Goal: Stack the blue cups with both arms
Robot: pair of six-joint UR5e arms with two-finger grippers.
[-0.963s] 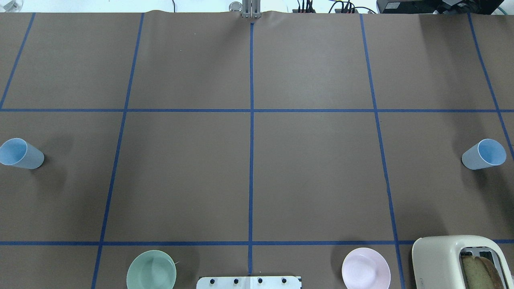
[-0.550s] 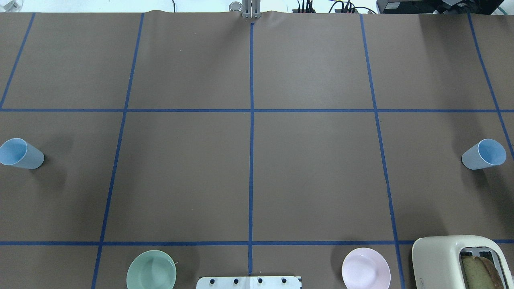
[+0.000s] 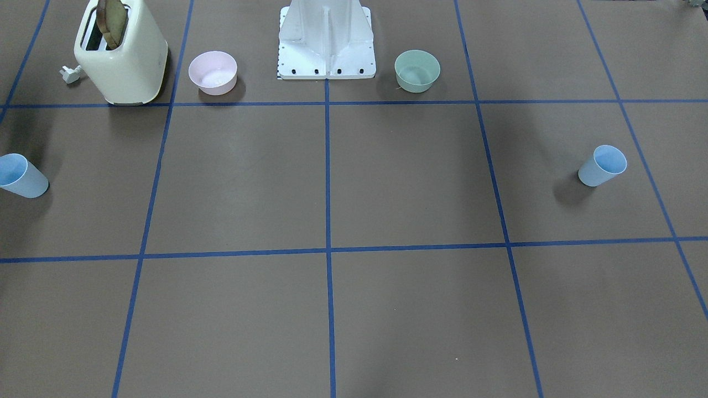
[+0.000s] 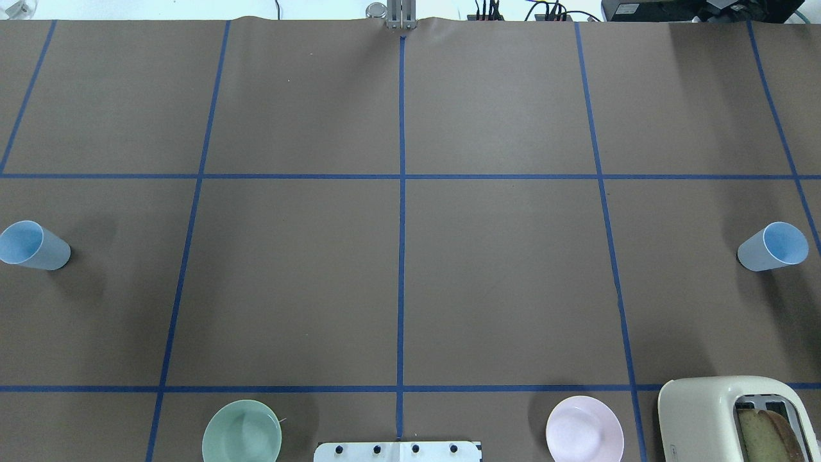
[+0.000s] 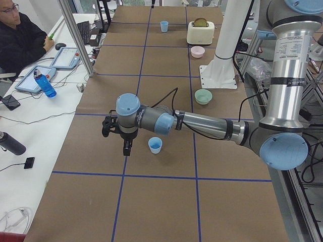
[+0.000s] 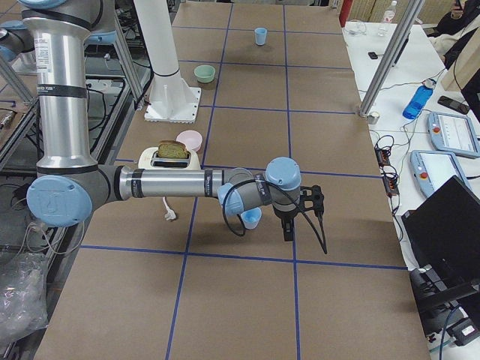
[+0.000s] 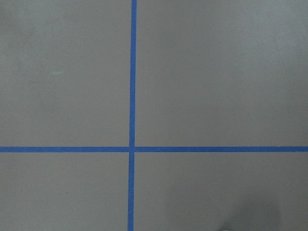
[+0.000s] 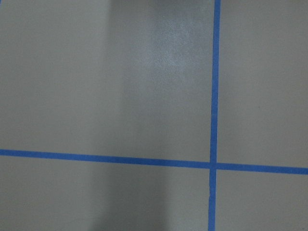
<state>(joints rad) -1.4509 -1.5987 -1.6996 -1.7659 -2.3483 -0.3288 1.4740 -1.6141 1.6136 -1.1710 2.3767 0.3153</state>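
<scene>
Two pale-blue tapered plastic cups (image 4: pixel 35 246) (image 4: pixel 773 246): standing well apart on brown surface (image 4: pixel 500 276).
Black left gripper (image 5: pixel 126 149): hovering near one cup, wide open.
Black right gripper (image 6: pixel 289 231): hovering likewise, wide open.

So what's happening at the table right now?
Nothing is stacked yet. The left cup and the right cup stand upright at opposite ends of the table, neither held. The left gripper hangs beside the left cup, the right gripper beside the right cup; both are wide open.
</scene>
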